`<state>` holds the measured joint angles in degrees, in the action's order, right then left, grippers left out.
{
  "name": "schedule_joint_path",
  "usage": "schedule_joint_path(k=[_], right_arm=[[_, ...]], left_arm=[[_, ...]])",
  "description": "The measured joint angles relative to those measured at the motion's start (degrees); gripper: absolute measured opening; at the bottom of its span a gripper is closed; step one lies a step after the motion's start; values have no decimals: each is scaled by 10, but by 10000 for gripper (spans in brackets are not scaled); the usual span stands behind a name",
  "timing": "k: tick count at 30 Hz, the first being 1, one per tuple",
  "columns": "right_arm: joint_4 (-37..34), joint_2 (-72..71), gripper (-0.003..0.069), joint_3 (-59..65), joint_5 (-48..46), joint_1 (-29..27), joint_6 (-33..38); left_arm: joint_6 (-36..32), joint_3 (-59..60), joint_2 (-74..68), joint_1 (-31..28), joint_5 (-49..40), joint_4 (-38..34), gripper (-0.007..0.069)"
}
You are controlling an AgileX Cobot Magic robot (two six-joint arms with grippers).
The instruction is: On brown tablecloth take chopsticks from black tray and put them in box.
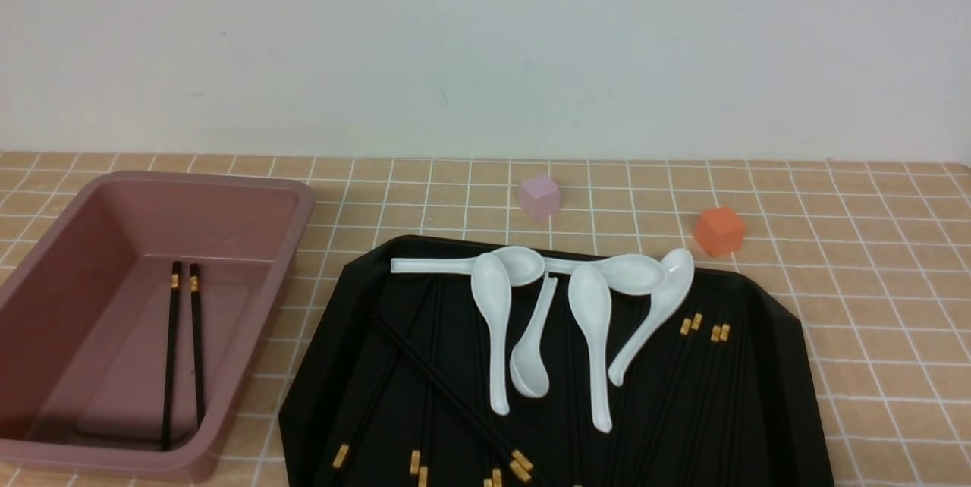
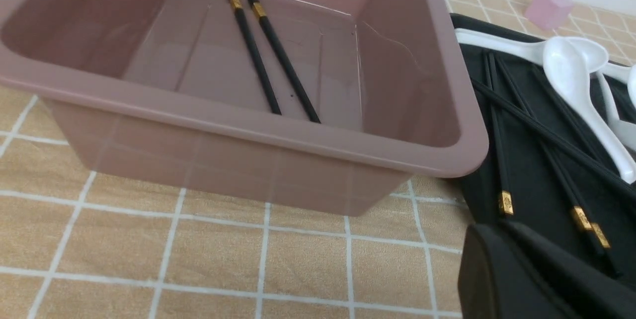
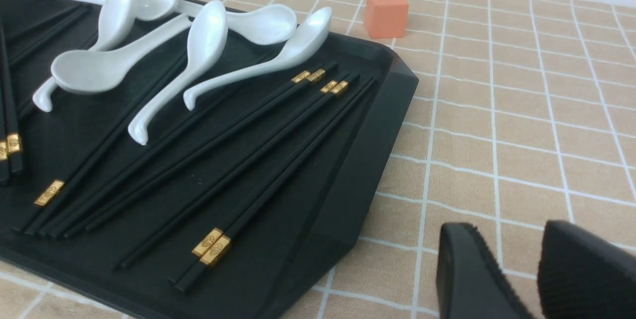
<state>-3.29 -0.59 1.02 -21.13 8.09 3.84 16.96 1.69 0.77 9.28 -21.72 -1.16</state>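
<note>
I see two chopsticks (image 1: pixel 184 350) lying in the box (image 1: pixel 292 240), while many more lie among white spoons (image 1: pixel 592 335) on the black tray (image 1: pixel 781 366) on the brown tablecloth (image 1: pixel 872 305). My left gripper (image 2: pixel 526 269) is closed and empty near the tray, and my right gripper (image 3: pixel 516 269) hangs slightly parted over bare cloth beside it.

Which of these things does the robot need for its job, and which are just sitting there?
For the job:
- chopsticks on the tray
- chopsticks in the box
- black tray
- box
- brown tablecloth

Just lying about:
- white spoons
- pink cube
- orange cube
</note>
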Motion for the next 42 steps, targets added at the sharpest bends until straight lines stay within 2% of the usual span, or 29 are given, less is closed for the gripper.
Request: schedule_joint_path(k=[42], right_arm=[[0, 0, 240, 0, 0, 0, 0]], left_arm=[[0, 0, 0, 0, -1, 2, 32]])
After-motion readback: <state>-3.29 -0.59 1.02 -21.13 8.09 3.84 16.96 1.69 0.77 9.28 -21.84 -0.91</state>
